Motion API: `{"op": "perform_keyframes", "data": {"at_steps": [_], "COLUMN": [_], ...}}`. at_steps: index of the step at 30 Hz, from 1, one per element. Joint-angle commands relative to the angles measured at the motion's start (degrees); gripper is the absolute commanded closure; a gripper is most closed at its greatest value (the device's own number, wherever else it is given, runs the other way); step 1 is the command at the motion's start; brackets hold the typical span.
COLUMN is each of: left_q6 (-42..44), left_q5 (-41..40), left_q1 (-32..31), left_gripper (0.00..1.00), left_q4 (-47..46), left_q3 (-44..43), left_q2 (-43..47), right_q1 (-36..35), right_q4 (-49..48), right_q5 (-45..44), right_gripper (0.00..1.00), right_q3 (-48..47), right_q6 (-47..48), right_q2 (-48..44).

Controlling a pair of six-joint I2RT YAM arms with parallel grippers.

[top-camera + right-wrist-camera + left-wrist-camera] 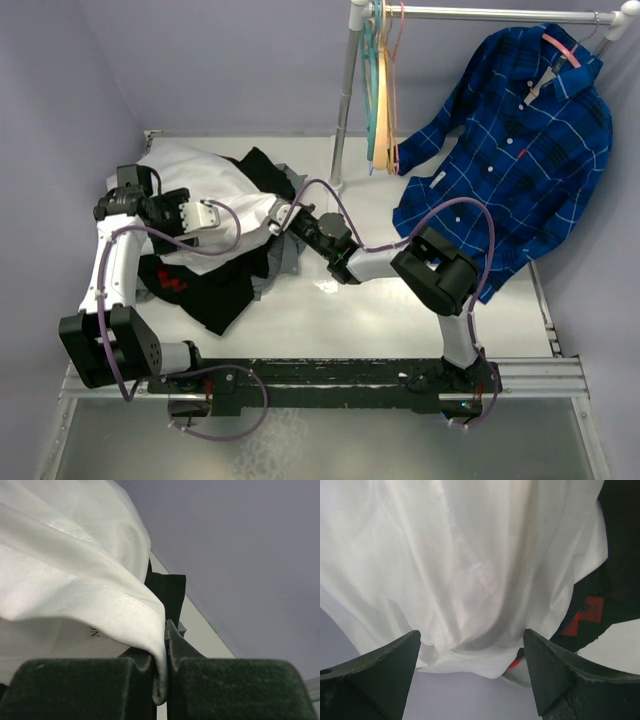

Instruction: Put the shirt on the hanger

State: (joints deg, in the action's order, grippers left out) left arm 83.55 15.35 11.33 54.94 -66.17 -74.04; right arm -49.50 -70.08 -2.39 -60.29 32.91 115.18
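Two arms work over one table [400, 300]. One white shirt [195, 170] lies bunched at 9 o'clock from the table's middle, on top of one black garment [215, 290] with red marks. One blue plaid shirt [520, 150] hangs at 2 o'clock from one rail [480, 13].

The left gripper [205, 215] sits over the white cloth with its jaws spread wide and cloth between them, not yet gripped. The right gripper [283, 218], at 3 o'clock of the heap, has its jaws pressed together, pinching the shirt's edge.

The thin pink hanger [396, 100] hangs at 12 o'clock beside a teal hanger [370, 100] and a tan hanger [383, 120]. They overlap, so the exact count is unclear. The shirt's collar and sleeves cannot be made out.
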Motion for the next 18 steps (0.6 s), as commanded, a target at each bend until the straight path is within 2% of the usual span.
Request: {"op": "perform_keyframes", "data": {"at_steps": [1,3,5,7,8,9,14,18], "left_q6": [0.6,0.5,0.6,0.9,1.0,1.0,1.4,-3.9], "left_q5": [5.9,6.4,6.5,6.5,6.5,6.5,6.9,10.0], "left_q1": [1.3,1.4,1.4,1.4,1.3,1.4,2.0,4.1], "left_gripper": [0.19,0.28,0.43,0.68,0.9,1.0,1.0,1.0], "left_q4": [2.8,6.3,8.4,9.6,9.8,9.9,11.1,5.2], "left_q3": [-6.0,-7.5,-7.9,-7.9,-7.7,-7.5,-9.7,-17.6], "left_q2": [-4.8,-7.5,-8.8,-8.8,-8.4,-8.1,-5.3,-2.7], "right_q1": [-0.1,-0.1,-0.1,-0.1,-0.1,-0.1,-0.7,-3.1], "right_q4": [-2.6,-2.7,-2.6,-2.4,-2.5,-2.4,3.3,17.1], "right_q5": [-0.2,-0.2,-0.5,-1.3,-1.8,-2.1,-6.3,-9.2], "right_gripper": [1.0,1.0,1.0,1.0,1.0,1.0,1.0,1.0], "right_q3": [0.3,0.5,0.8,1.1,1.6,2.0,1.8,-4.8], "right_q6": [-1.7,-2.2,-1.9,-1.6,-1.6,-1.5,-0.8,0.5], "right_q2": [-0.9,-0.9,-1.0,-1.7,-2.4,-3.3,-11.3,-19.2]}}
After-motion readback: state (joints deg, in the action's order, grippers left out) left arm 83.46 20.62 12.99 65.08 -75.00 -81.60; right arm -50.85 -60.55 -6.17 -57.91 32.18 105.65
